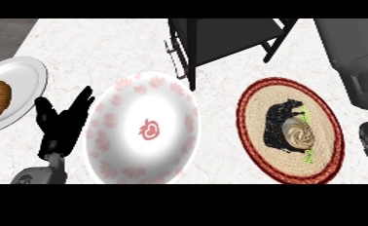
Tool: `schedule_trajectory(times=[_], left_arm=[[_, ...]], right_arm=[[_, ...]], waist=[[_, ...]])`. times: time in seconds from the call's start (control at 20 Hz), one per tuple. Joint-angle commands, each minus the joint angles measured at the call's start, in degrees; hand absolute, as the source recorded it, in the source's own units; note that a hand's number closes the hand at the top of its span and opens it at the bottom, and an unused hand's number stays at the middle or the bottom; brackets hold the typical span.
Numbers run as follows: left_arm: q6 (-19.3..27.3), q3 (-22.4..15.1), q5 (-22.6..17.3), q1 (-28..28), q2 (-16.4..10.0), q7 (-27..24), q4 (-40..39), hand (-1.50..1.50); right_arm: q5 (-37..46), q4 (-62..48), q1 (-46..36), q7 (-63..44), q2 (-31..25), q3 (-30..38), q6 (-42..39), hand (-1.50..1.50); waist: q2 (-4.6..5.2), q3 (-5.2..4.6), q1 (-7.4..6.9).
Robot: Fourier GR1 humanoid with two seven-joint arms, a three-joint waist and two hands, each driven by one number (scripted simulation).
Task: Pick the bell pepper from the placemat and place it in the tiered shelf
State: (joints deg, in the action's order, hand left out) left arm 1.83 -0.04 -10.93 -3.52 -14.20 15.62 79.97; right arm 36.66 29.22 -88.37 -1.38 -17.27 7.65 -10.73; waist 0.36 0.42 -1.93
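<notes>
The bell pepper lies uncovered on the round woven red-rimmed placemat. Left black hand rests spread. White marbled counter, dark tiered shelf behind; the red mark on the pink-flowered white plate is unreadable.

At the lower left of your frame, the left hand stood open, fingers up, just beside a pink-flowered plate. A white plate with something brown sat at the left edge. At right, on the round placemat, the bell pepper lay uncovered. The dark tiered shelf stood at top centre.
</notes>
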Motion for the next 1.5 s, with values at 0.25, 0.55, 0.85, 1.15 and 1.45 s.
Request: schedule_trajectory(times=[0.25, 0.55, 0.85, 1.15, 1.45], left_arm=[[0.4, 0.3, 1.1, 1.8, 1.2, -1.6, -3.5, 0.00], [0.1, 1.3, -0.4, -0.5, 1.3, 1.3, -2.9, 0.00], [-0.8, 0.7, 0.1, 2.6, 0.8, 1.2, -0.3, 0.00], [0.6, 0.0, 1.8, -0.4, 2.3, 1.3, -2.7, 0.00], [0.0, 0.3, 1.6, 0.7, 2.9, -0.7, -3.0, 0.00]], right_arm=[[-5.9, -3.3, -3.2, -4.1, -2.9, 8.2, 1.3, -1.50], [-11.5, -5.6, -5.2, -6.0, 1.3, 14.2, 7.5, -1.50], [-19.1, -5.9, -6.3, -9.8, -1.4, 21.5, 6.8, -1.50], [-17.9, -6.9, -6.4, -7.8, -7.7, 22.5, 13.5, -1.50], [-18.4, -8.4, -4.9, -10.4, -14.7, 25.3, 19.0, -1.50]], waist=[[0.03, -0.48, 0.91], [0.47, -0.50, 0.02], [-0.12, -0.44, 0.45], [0.47, -0.49, 0.32], [0.50, -0.49, 0.36]])
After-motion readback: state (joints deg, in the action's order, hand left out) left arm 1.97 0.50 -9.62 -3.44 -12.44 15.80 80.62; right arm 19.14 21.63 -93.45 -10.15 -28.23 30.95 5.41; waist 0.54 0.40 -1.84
